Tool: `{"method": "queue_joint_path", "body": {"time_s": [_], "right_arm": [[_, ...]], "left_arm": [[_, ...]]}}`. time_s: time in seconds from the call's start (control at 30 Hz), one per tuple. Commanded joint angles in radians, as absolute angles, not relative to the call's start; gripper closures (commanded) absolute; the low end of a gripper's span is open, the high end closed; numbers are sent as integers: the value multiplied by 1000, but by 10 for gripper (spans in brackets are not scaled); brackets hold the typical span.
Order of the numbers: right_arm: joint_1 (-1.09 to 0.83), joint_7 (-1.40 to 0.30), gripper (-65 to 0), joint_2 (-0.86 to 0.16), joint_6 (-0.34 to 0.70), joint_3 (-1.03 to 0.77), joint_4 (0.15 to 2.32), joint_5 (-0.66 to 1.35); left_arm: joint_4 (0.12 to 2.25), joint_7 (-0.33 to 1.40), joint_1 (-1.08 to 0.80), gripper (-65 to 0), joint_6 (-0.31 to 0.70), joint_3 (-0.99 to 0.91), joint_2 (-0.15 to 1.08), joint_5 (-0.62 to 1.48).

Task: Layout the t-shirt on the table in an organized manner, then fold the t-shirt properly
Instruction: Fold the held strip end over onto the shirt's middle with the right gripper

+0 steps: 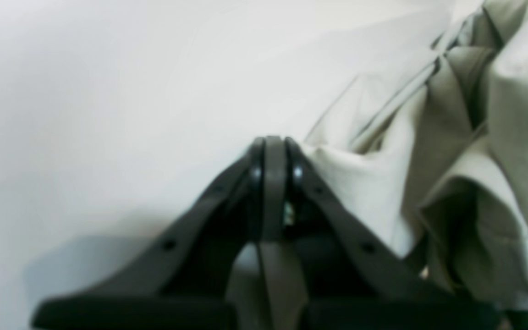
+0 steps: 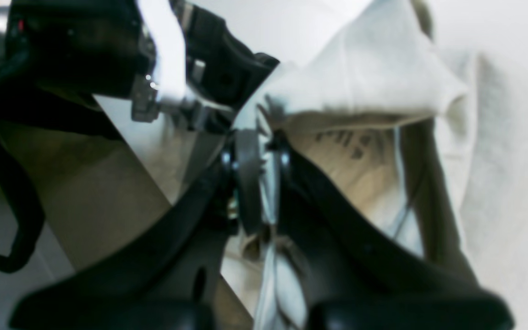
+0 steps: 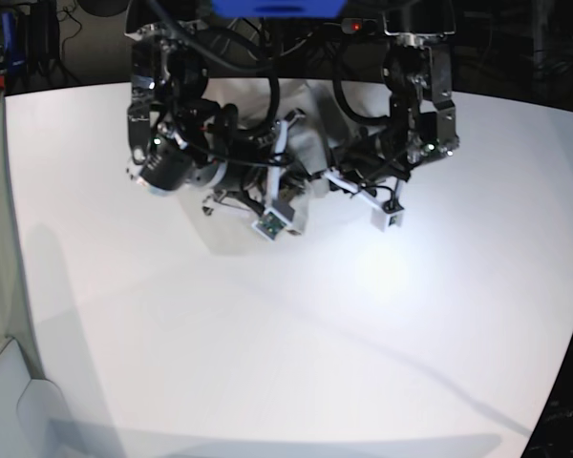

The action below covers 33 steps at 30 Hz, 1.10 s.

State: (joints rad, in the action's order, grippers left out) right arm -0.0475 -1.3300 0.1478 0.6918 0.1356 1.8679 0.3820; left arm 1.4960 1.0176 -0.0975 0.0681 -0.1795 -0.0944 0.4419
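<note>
Base view, arms (image 3: 210, 143) hiding t-shirt (image 3: 310, 153)

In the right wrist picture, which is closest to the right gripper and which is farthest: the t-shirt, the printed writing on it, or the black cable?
1. t-shirt: pinched between the jaws of the right gripper.
2. printed writing: just to the gripper's right, on the cloth.
3. black cable: far off at the lower left.

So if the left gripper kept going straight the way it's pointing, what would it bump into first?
Probably the bare white table. The left gripper is shut, and beyond its tip the left wrist view shows only tabletop. The bunched t-shirt lies off to one side, touching a finger. Depth is hard to judge in this blurry view.
</note>
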Motion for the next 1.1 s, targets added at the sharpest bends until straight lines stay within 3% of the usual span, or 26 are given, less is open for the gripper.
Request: {"method": "queue_joint_path", "body": {"time_s": [0.0,0.5,0.7,1.07], "right_arm": [[-30,-1303,0,157,698,136,1883,418],[-31,-1303,0,157,698,142,1856,414],[-8,-1303,0,157,698,143,1774,415],[-8,-1248,0,157,698,206,1774,415]], "left_arm": [[1504,1070,-111,-3,48,-177,-93,383],[1784,1078,-223,-3,50,-364,-90,390],[1916,1116,-300,-3,61,-467,-22,395],[1928,1118,-343,-3,62,-622,30,539]]}}
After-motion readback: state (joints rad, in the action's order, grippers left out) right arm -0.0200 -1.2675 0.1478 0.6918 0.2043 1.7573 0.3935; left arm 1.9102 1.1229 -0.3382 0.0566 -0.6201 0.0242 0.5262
